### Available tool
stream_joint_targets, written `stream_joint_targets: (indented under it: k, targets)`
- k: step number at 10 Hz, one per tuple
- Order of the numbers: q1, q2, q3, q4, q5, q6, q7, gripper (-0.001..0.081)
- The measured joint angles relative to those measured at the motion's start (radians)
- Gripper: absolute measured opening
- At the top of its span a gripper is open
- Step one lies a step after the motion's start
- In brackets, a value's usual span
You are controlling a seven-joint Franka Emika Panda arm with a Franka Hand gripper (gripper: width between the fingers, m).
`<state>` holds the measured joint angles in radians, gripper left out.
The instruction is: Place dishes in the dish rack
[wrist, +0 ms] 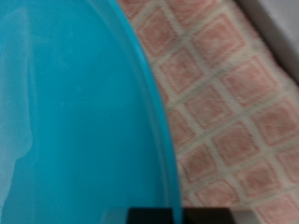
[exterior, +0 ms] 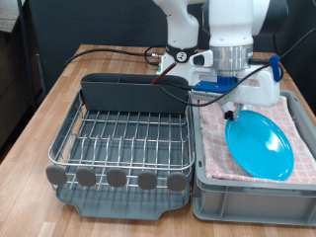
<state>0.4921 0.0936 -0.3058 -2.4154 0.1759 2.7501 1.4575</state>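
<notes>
The bright-blue plate [exterior: 260, 144] is tilted over the pink checked cloth [exterior: 296, 118] in the light grey bin, its upper edge at my gripper [exterior: 234, 112]. The gripper appears shut on the plate's rim. In the wrist view the plate [wrist: 75, 103] fills most of the picture, very close, with the cloth [wrist: 234, 103] beside it. The dish rack [exterior: 123, 136], a silver wire grid in a dark grey tray, stands at the exterior view's left and holds no dishes. A white shape [exterior: 265, 89] behind the gripper is part of my arm. The wooden spoon may be the reddish stick in the utensil holder.
The tall grey utensil holder [exterior: 123, 91] stands along the rack's far side. The light grey bin [exterior: 247, 193] sits right beside the rack on the wooden table [exterior: 39, 109]. Black cables [exterior: 148, 61] run behind the rack.
</notes>
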Motion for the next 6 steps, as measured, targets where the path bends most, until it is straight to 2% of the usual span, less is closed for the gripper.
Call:
stream_joint_targets:
  k: [2, 6]
  targets:
    - [-0.002, -0.063, -0.020, 0.002, -0.116, -0.110, 0.091, 0.0019]
    - [-0.013, -0.172, -0.026, 0.029, -0.246, -0.323, 0.178, 0.0019]
